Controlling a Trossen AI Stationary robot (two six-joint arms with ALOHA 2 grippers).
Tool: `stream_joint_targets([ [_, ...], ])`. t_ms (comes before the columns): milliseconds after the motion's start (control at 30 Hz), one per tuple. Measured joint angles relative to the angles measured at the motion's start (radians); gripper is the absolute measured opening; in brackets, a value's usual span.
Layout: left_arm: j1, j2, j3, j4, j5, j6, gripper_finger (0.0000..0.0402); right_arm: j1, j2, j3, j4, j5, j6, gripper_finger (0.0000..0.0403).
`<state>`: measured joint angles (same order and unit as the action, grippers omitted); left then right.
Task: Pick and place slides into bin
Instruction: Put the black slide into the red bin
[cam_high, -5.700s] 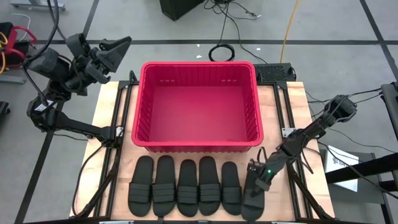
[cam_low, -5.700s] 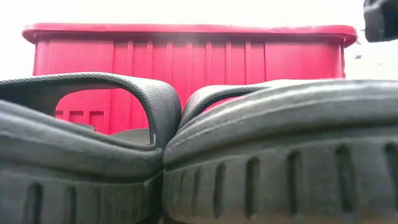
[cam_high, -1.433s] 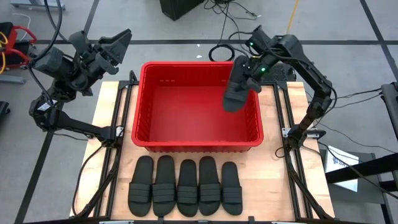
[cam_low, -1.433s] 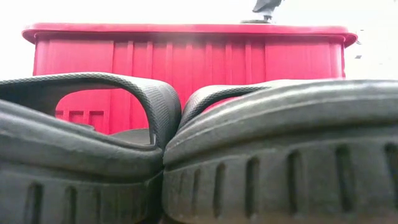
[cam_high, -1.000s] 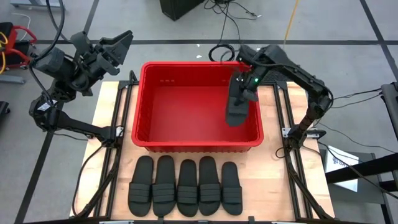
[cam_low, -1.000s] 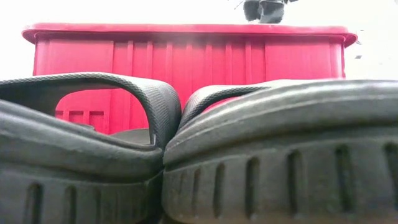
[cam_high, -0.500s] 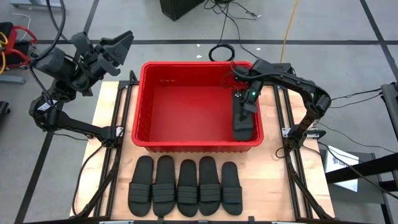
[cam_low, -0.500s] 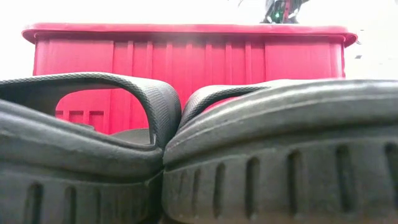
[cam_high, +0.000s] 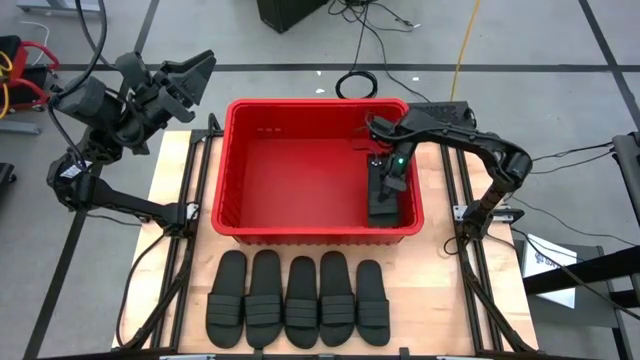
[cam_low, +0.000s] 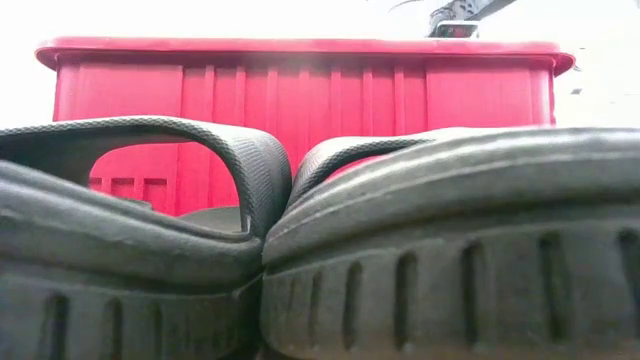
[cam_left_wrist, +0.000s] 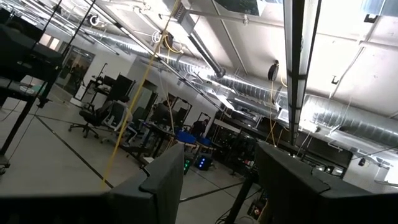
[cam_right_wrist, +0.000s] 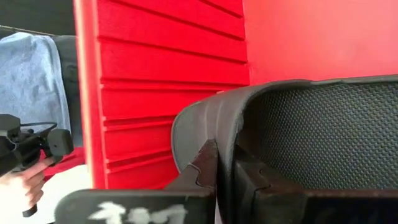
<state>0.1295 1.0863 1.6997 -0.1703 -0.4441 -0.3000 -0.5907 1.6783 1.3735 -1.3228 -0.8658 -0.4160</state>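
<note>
Wooden desk (cam_high: 445, 290) under me carried the red bin (cam_high: 315, 108) and five slides (cam_high: 297, 299) in a row before it. My right jaws (cam_high: 385, 188) were clamped on the sixth slide (cam_high: 384, 203), low against the bin's right wall. My left jaws (cam_high: 187, 75) hung parted, raised beyond the desk's far left corner.

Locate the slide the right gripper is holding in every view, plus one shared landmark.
High view: held slide in the red bin's near-right corner, under the right gripper.
Low view: not visible, hidden behind the bin wall.
Left wrist view: not in it.
Right wrist view: ribbed strap fills the frame, pinched between the fingers.
Shared landmark: the red bin.
</note>
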Motion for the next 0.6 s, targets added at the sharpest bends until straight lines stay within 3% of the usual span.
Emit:
stream_joint_targets([
  [600, 0.000, 0.000, 0.000, 0.000, -0.001, 0.007, 0.0200, 0.004, -0.002, -0.214, 0.202, 0.002, 0.064, 0.0006],
])
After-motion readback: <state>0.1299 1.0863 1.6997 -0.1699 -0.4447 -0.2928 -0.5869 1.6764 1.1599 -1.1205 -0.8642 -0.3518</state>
